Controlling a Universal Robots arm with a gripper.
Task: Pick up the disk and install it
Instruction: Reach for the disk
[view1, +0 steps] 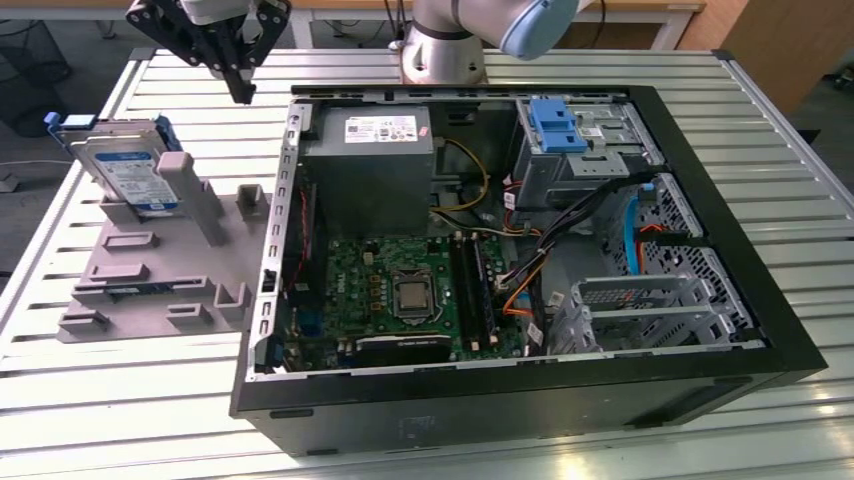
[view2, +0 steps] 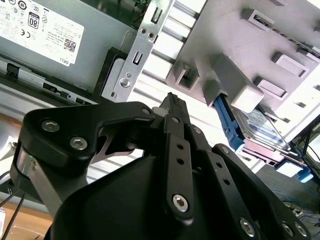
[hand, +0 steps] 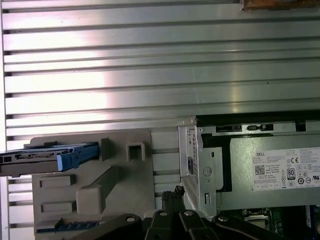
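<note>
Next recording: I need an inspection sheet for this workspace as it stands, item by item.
Surface: slatted metal table, carrying the fixture and the case.
Job's things: disk stands on edge in the grey fixture, at the exterior view's left; not yet picked up.
Clutter: open case beside the fixture, motherboard exposed, blue latch in its drive bay.
Grippers: gripper shut, holding nothing, above the gap between fixture and case, apart from the disk.
Cables: black, orange and yellow cables inside the case.
Surroundings: wooden furniture behind the table.
</note>
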